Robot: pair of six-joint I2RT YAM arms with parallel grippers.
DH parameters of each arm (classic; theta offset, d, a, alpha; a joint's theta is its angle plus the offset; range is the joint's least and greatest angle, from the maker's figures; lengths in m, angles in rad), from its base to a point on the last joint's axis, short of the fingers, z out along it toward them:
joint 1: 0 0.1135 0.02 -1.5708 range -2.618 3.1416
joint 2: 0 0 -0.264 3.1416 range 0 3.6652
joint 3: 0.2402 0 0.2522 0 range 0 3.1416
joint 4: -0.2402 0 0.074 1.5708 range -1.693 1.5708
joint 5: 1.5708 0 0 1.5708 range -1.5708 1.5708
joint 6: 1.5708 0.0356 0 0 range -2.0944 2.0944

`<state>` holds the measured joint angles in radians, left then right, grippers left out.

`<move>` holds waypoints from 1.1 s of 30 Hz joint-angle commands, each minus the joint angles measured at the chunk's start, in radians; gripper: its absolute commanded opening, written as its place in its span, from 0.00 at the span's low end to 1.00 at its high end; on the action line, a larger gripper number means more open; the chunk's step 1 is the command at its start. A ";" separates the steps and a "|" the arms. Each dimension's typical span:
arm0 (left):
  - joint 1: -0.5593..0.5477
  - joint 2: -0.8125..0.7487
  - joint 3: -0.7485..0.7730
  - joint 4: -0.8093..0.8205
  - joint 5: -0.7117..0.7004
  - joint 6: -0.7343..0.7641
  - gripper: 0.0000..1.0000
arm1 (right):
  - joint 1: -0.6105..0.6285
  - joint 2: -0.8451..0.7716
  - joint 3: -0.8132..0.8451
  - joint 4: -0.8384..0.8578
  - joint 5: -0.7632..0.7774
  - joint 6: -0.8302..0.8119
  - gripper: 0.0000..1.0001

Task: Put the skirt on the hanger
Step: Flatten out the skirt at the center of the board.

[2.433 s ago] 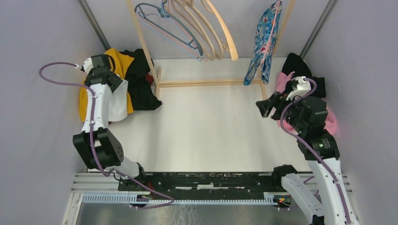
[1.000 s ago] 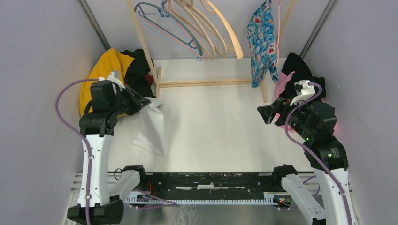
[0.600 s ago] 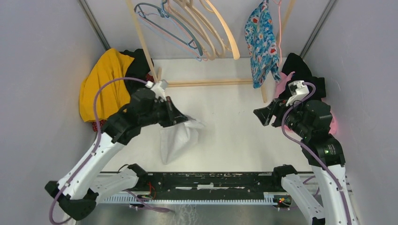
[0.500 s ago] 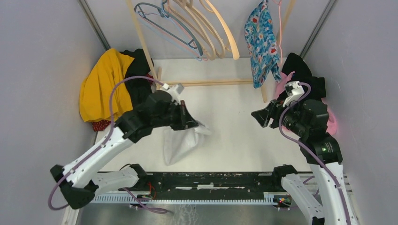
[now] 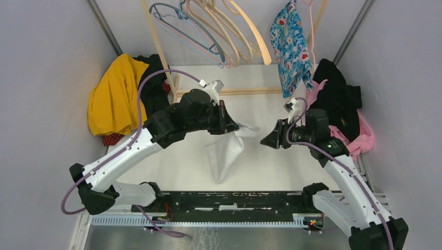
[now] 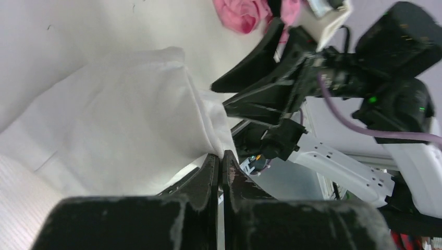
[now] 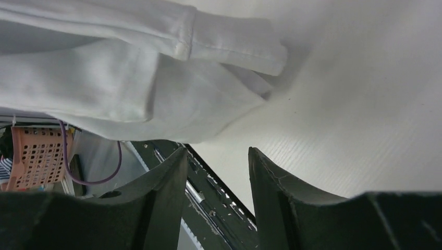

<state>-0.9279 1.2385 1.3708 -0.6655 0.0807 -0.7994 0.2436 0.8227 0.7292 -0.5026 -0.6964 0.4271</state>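
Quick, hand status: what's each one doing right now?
Left hand: closed, holding the white skirt by its edge.
Right hand: open, holding nothing, beside the skirt.

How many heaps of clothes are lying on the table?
2: a yellow and black heap at the far left, a black and pink heap at the far right. Garments underneath may be hidden.

1 wht skirt point(image 5: 228, 148), 1 floral garment point(image 5: 290, 44), approx 6 hangers point(image 5: 235, 52), 2 clothes piles point(image 5: 112, 99).

White table point(image 5: 271, 166): yellow cloth point(image 5: 112, 99), black cloth point(image 5: 152, 94) left; pink cloth point(image 5: 363, 138) right.
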 commanded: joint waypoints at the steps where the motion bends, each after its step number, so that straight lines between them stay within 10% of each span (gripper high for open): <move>1: -0.006 -0.020 0.059 0.061 0.024 0.010 0.03 | 0.087 0.067 -0.026 0.191 0.018 0.035 0.53; 11: -0.006 -0.079 0.051 0.018 0.017 0.015 0.03 | 0.130 0.101 -0.033 0.313 0.283 0.027 0.64; 22: -0.006 -0.078 0.053 0.006 0.031 0.038 0.03 | 0.142 0.203 -0.065 0.634 0.096 0.120 0.64; 33: -0.006 -0.078 0.064 0.006 0.056 0.046 0.03 | 0.222 0.250 -0.036 0.602 0.142 0.011 0.64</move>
<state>-0.9291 1.1736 1.3933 -0.7040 0.1020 -0.7979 0.4538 1.0786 0.6685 0.0422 -0.5644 0.4923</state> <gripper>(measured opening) 0.054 0.640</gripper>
